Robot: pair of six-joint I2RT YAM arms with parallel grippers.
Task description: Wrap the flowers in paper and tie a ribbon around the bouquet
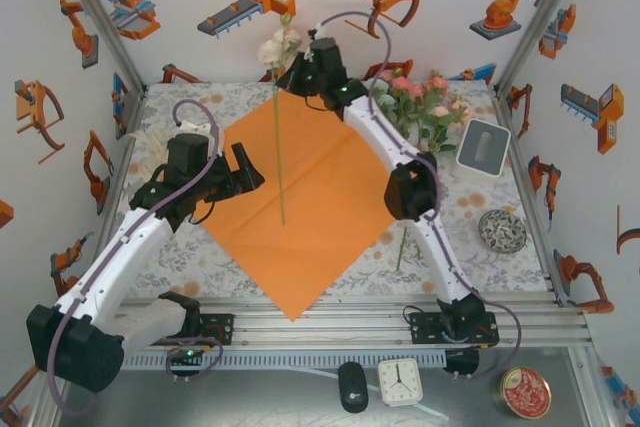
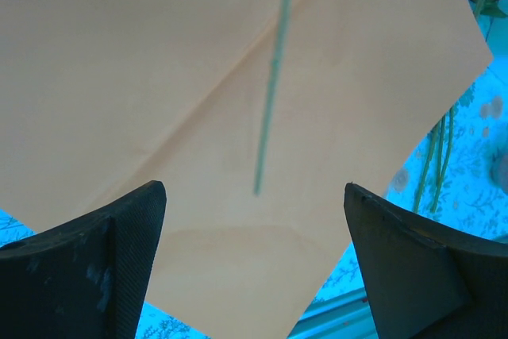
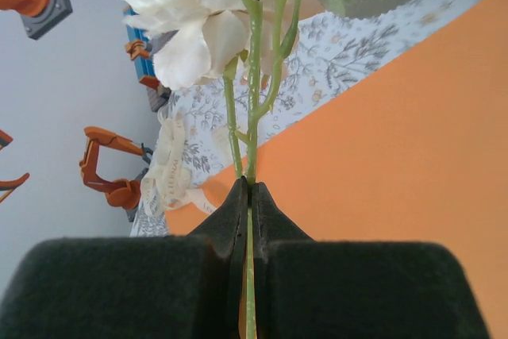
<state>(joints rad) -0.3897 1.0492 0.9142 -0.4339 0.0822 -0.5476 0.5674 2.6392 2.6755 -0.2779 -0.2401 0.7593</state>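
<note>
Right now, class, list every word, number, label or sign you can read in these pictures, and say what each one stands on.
Nothing here can be read as text.
On the clock face: the marks round the dial are too small to read.
On the round red tin: a gold design or lettering, too blurred to read.
On the white box: no legible marking.

The paper (image 1: 320, 222) lies mostly bare, crossed only by one thin stem (image 1: 279, 167) down its middle. The right arm (image 1: 375, 132), flowers (image 1: 425, 107) and a white box (image 1: 483, 147) crowd its right side; ribbon (image 3: 169, 172) lies far left.
</note>
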